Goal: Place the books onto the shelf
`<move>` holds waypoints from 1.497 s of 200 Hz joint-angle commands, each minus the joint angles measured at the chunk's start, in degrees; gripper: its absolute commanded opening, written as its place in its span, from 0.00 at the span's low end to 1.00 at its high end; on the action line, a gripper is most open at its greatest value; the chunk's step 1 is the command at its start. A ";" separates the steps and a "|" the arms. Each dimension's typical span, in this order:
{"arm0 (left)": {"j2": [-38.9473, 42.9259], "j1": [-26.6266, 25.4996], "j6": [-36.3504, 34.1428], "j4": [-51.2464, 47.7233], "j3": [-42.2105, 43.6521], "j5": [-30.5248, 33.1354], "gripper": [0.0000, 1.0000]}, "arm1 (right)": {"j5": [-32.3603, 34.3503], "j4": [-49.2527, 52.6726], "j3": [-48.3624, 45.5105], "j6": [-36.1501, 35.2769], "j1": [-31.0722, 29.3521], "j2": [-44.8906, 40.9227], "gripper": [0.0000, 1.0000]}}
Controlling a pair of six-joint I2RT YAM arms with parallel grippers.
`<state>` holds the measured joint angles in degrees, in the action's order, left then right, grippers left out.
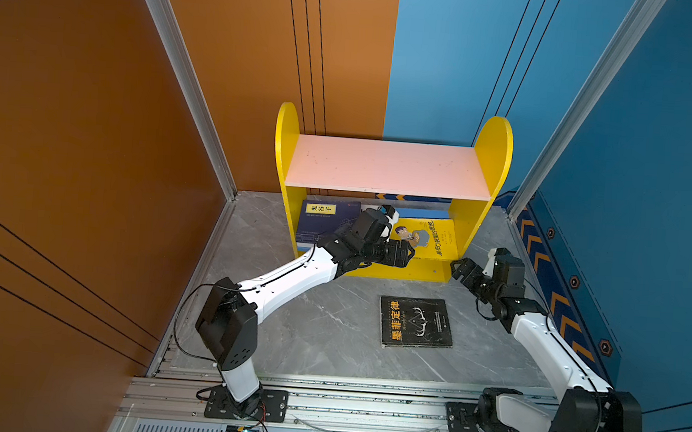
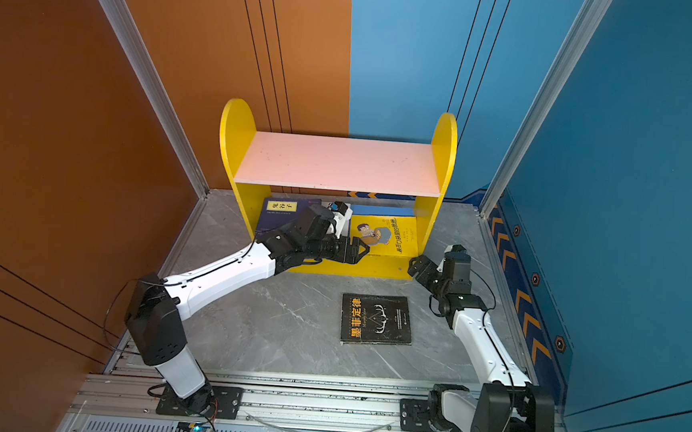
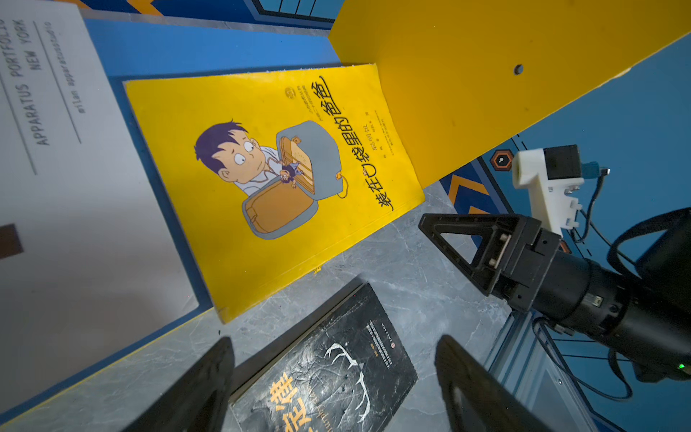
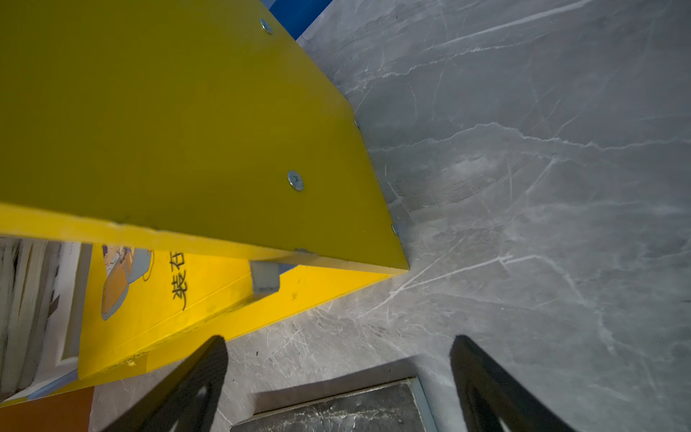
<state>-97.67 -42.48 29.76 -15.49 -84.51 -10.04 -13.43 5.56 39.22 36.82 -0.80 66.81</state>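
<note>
- Grey marble-look tabletop (image 1: 328, 328), orange wall (image 1: 71, 123) on the left, blue wall (image 1: 652, 163) on the right.
- We see the small two-tier shelf w/ yellow round-topped side panels (image 1: 492, 160) at the back. Its pink upper board (image 1: 389, 166) is bare.
- On the blue lower board (image 3: 209, 48): yellow paperback w/ cartoon man (image 1: 430, 237) flat at the right end, front edge past the board. White paperback w/ grey lettering (image 3: 74, 205) lies just beside it. Navy paperback w/ yellow title label (image 1: 323, 219) lies at the left end.
- Black paperback w/ yellow characters (image 1: 416, 323) lies flat on the tabletop in front of the shelf, not on it.
- Left gripper (image 1: 406, 252): jaws wide, empty, at the lower tier's front.
- Right gripper (image 1: 459, 268): jaws wide, empty, by the shelf's right front corner.
- Left arm covers part of the navy paperback and hides the white one in both top views. We can't count what's under the navy one.
</note>
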 commanded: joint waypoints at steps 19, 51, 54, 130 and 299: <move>-0.07 0.24 0.25 -1.30 -0.48 -5.28 0.85 | -0.19 2.08 2.52 -1.50 -0.61 -0.03 0.95; -2.17 -0.77 1.26 -1.31 -1.58 -4.82 0.85 | 0.05 3.11 3.45 -2.08 -0.52 1.63 0.95; -2.42 -0.86 1.39 -1.34 -1.75 -4.95 0.85 | -0.36 2.93 3.49 -2.09 -0.52 1.94 0.95; -9.52 -2.22 2.69 -2.44 -6.55 -4.70 0.90 | 0.13 2.49 3.91 -1.38 -0.96 2.71 0.95; -14.91 -0.77 4.61 -0.21 -10.22 -3.97 0.92 | 1.39 0.07 5.76 -0.57 -0.61 7.58 0.94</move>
<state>-111.37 -44.07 34.13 -16.95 -92.49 -14.17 -13.19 6.83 43.09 35.97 -1.41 73.76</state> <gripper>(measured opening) 0.917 0.940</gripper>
